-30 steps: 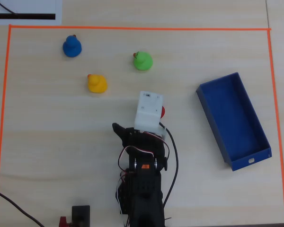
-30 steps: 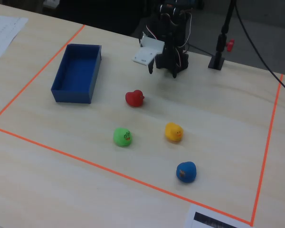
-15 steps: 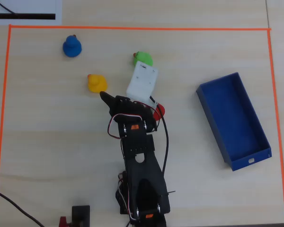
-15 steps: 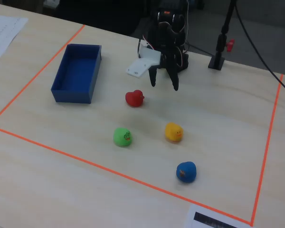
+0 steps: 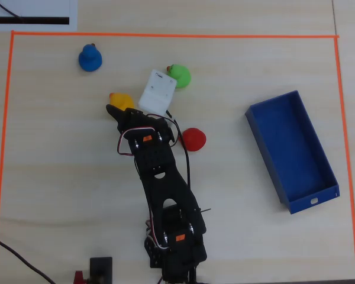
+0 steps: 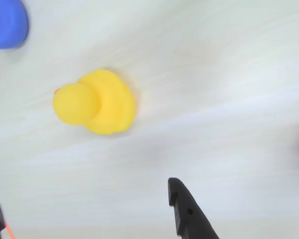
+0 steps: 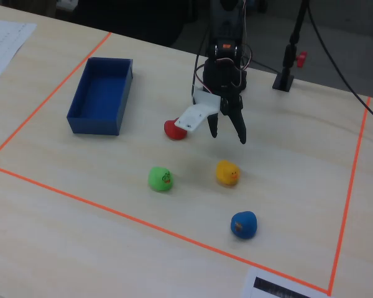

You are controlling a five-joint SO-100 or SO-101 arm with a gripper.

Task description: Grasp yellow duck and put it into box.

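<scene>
Tabletop [image 7: 298, 186] holds four ducks, one yellow duck [image 7: 226, 172], one box [image 7: 100, 94]

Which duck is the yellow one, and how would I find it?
Look inside the orange tape square on the table, just in front of the black gripper. The yellow duck sits between the green duck and the blue duck, the only yellow one.

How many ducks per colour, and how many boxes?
yellow duck: 1
green duck: 1
red duck: 1
blue duck: 1
blue box: 1
Total: 5 things, 4 ducks and 1 box.
</scene>
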